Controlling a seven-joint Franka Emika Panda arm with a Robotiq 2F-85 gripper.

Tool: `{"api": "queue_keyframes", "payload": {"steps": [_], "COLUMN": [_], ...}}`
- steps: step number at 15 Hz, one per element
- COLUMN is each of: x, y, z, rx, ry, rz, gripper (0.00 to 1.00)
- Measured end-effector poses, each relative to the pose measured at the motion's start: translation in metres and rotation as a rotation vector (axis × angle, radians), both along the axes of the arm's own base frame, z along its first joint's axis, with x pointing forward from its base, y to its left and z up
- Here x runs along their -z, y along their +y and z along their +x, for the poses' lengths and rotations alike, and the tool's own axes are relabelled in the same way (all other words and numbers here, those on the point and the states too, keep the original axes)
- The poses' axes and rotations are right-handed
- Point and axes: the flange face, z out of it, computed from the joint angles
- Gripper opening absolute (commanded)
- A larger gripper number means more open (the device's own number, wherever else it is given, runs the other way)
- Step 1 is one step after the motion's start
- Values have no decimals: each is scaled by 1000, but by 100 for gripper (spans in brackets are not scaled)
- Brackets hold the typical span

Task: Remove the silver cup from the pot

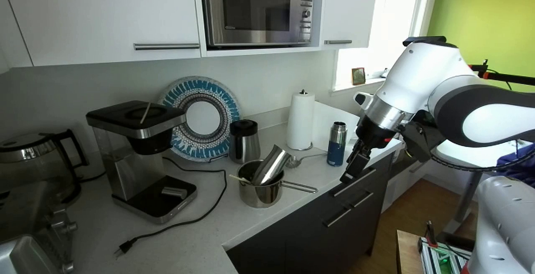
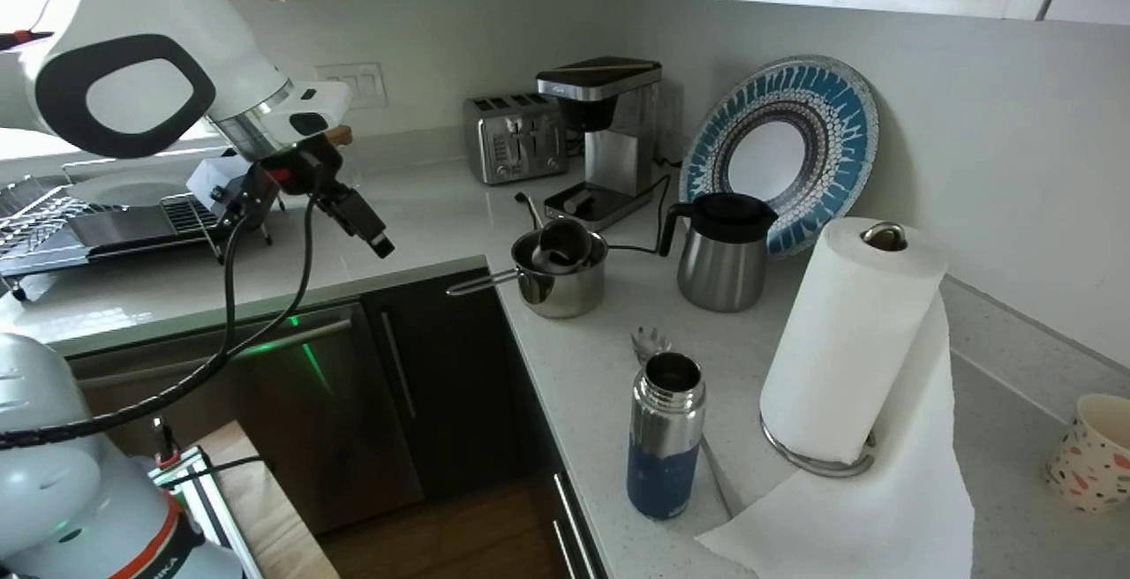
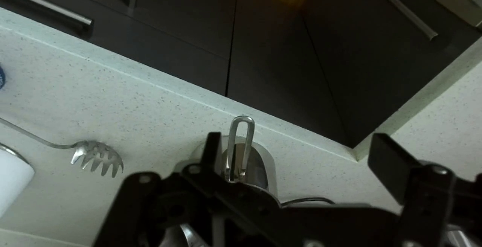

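The silver cup (image 1: 271, 166) leans tilted inside the pot (image 1: 261, 195), its mouth pointing up and out past the rim. In an exterior view the mouth of the cup (image 2: 563, 244) faces the camera above the pot (image 2: 565, 295). The pot stands on the counter near its front edge, its handle toward the edge. My gripper (image 1: 351, 173) is in the air beside the pot, also seen in an exterior view (image 2: 375, 239). In the wrist view my gripper (image 3: 295, 141) is open and empty. The pot (image 3: 260, 168) shows partly behind one finger; the cup is mostly hidden there.
A pale utensil (image 2: 530, 210) sticks out of the pot. A steel carafe (image 1: 244, 142), a pasta fork (image 3: 98, 156), a blue bottle (image 1: 337, 144) and a paper towel roll (image 1: 301, 121) stand or lie near. A coffee maker (image 1: 138, 161) with its cord is beside the pot.
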Motion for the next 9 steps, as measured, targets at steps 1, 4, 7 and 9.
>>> {"api": "queue_keyframes", "payload": {"steps": [1, 4, 7, 9], "x": [0, -8, -21, -27], "y": [0, -11, -62, -108], "z": [0, 5, 11, 15], "rx": [0, -61, -130, -178], "ry": [0, -58, -127, -170], "rz": [-1, -26, 1, 64], "gripper": [100, 100, 100, 100]}}
